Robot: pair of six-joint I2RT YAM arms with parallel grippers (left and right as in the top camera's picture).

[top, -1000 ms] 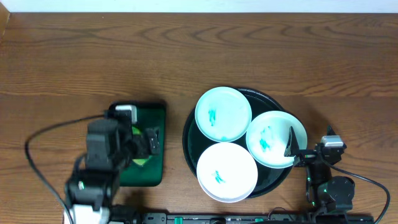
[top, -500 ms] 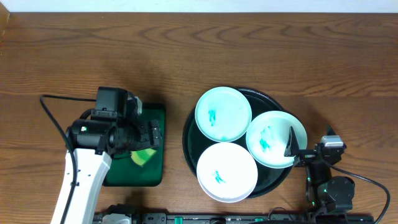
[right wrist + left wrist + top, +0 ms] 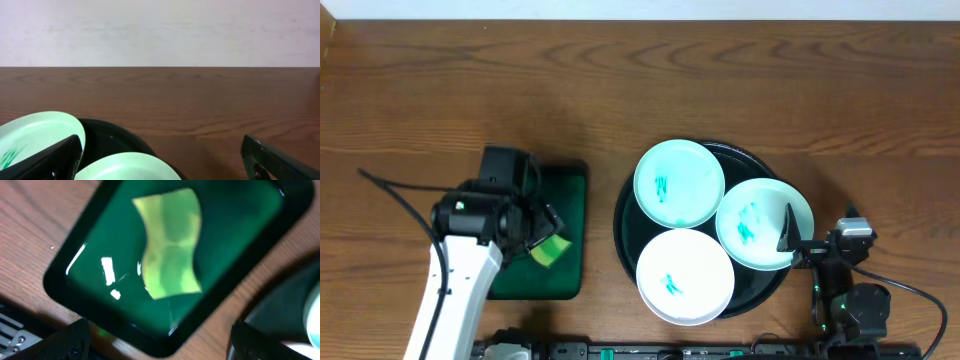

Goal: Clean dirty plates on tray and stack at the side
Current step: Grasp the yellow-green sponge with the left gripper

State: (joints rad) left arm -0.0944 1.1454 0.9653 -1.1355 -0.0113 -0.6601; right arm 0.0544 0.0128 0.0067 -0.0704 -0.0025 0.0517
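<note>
Three small pale-mint plates with teal scribbles lie on the round black tray (image 3: 624, 225): one at the back left (image 3: 679, 183), one at the right (image 3: 763, 222), one at the front (image 3: 685, 275). My left gripper (image 3: 545, 236) hangs open over a small dark green rectangular tray (image 3: 570, 180), high above a yellow-green sponge (image 3: 551, 251). In the left wrist view the sponge (image 3: 170, 242) lies flat on that tray, ahead of the open left gripper (image 3: 160, 327), untouched. My right gripper (image 3: 817, 236) rests open by the black tray's right rim, holding nothing; its view shows two plates (image 3: 35, 132) (image 3: 130, 167).
The green tray (image 3: 235, 240) sits left of the black tray (image 3: 115, 135), a narrow strip of wooden table (image 3: 600, 230) between them. Cables trail at the front left (image 3: 380, 185) and front right (image 3: 920, 295). A wall (image 3: 160, 30) backs the table.
My left arm has dipped lower over the green tray, and its gripper has shifted a little left to sit over the sponge. The right arm and the plates have not moved.
</note>
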